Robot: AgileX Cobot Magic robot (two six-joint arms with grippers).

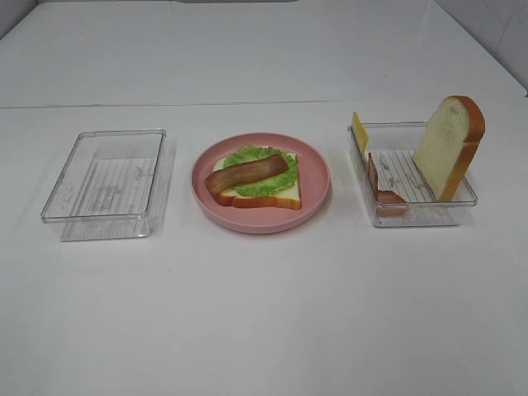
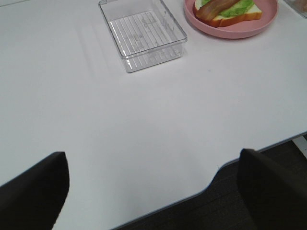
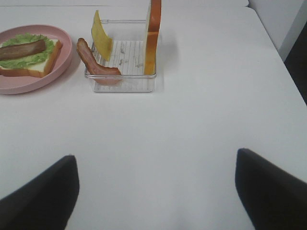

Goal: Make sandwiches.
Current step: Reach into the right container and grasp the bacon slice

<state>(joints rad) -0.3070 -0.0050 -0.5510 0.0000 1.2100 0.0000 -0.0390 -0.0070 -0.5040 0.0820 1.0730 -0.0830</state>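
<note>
A half-made sandwich (image 1: 256,180) sits on the round pink plate (image 1: 261,221) in the middle of the white table (image 1: 264,330). It has a bread slice (image 1: 285,195) at the bottom, green lettuce (image 1: 266,185) on that, and one bacon strip (image 1: 247,174) lying across the top. The clear left tray (image 1: 103,216) stands beside the plate on one side and the clear right tray (image 1: 417,214) on the other. The right tray holds more food: a second bread slice (image 1: 448,144) standing up on its edge, a yellow cheese square (image 1: 360,132) leaning in a back corner, and another bacon strip (image 1: 381,186) leaning on the wall nearest the plate. The left gripper (image 2: 153,191) is spread wide and holds nothing; it hangs over the near edge of the table, well apart from the left tray. The right gripper (image 3: 156,191) is spread wide too, with nothing in it, above bare table on the near side of the right tray.
</note>
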